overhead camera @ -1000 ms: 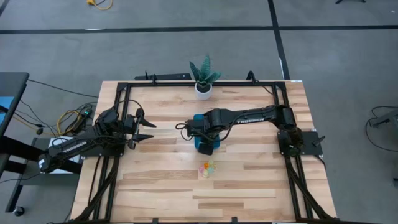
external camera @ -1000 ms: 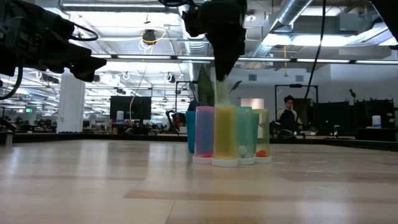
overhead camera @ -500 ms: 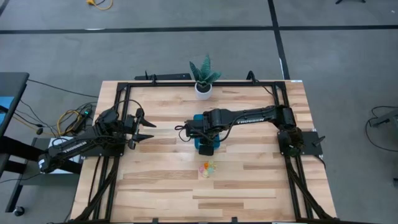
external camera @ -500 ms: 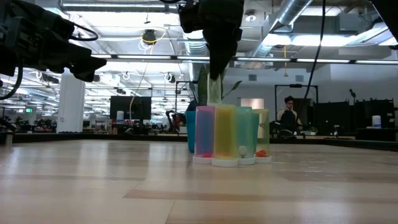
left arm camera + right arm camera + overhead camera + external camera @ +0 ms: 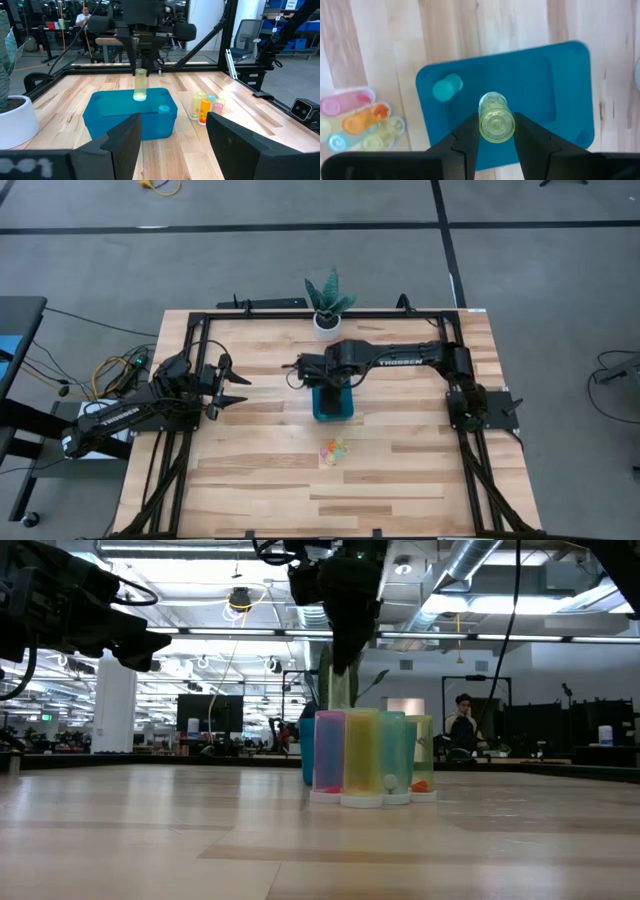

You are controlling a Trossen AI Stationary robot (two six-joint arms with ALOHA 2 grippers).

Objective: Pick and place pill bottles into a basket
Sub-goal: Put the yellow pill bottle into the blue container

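The teal-blue basket (image 5: 333, 404) lies on the table's middle; it also shows in the left wrist view (image 5: 107, 119) and the right wrist view (image 5: 560, 85). One teal bottle (image 5: 447, 87) stands inside it. Several coloured pill bottles (image 5: 334, 450) stand in a cluster on the table near the basket's near end, and show in the low view (image 5: 365, 768). My right gripper (image 5: 331, 378) is over the basket, shut on a yellow-green bottle (image 5: 140, 85). My left gripper (image 5: 236, 386) is open and empty, off the table at its left side. My right gripper pinches the yellow-green bottle's upper end (image 5: 141, 73) between its two fingers (image 5: 466, 139), from above, pointing down. The bottle hangs upright below the fingers, over the inside of the basket. Whether its lower end (image 5: 139, 97) touches the basket's floor I cannot tell.
A potted plant in a white pot (image 5: 327, 320) stands at the table's far edge, beyond the basket. A black frame (image 5: 200, 330) runs around the table's sides. Bare wood lies to the left and right of the basket.
My right gripper has carried the yellow-green bottle toward the table's far edge, from the basket's near end to over its middle. The bottle has stayed upright in the hold.
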